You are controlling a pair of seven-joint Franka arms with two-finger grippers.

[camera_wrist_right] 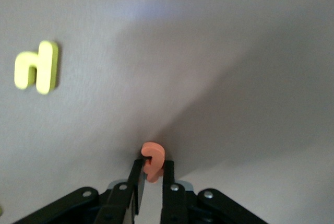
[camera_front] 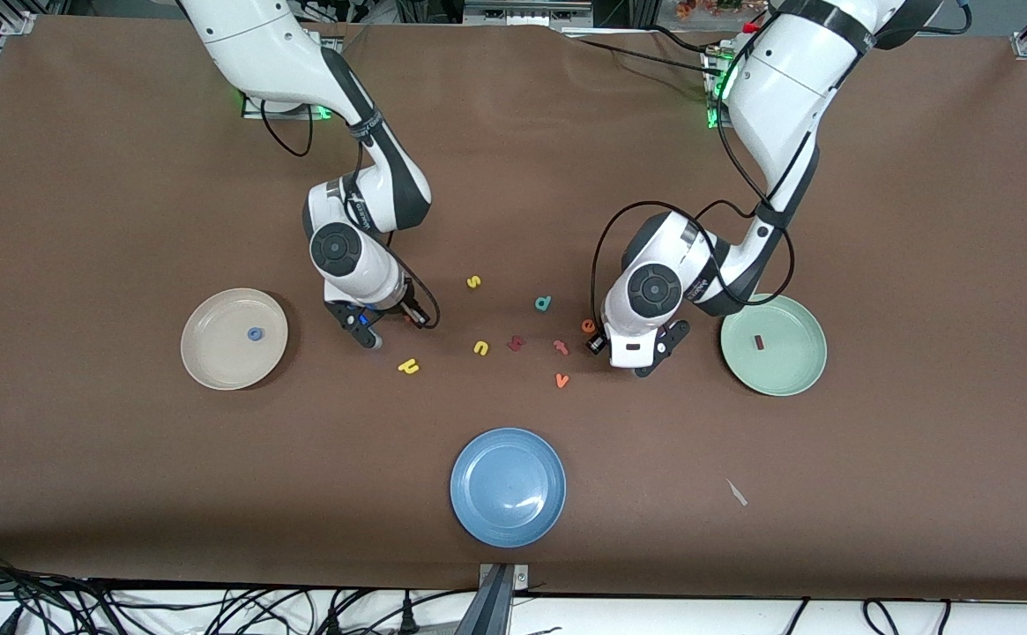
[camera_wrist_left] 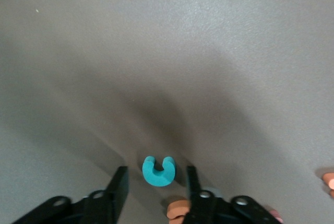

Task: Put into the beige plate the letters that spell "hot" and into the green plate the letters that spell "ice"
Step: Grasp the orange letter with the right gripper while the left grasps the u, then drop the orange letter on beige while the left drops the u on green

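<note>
So far only the blue foam ring "o" (camera_front: 255, 334) sits in the round beige plate (camera_front: 213, 366) and the dark red bar "i" (camera_front: 759, 341) in the pale green plate (camera_front: 793, 375). Right pincer (camera_wrist_right: 152, 178), down on the brown surface (camera_front: 125, 176), is clamped on the orange foam "t" (camera_wrist_right: 152, 161); left pincer (camera_wrist_left: 155, 184) straddles the teal foam "c" (camera_wrist_left: 158, 171), half-closed, not gripping yet. Yellow foam "h" (camera_front: 408, 366) and orange foam "e" (camera_front: 589, 325) are left lying among the loose letters.

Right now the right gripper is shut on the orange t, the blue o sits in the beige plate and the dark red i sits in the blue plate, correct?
One slip: the dark red i lies in the green plate, not the blue plate, as the front view shows. The rest holds: the right gripper is shut on the orange t, and the blue o sits in the beige plate.
</note>
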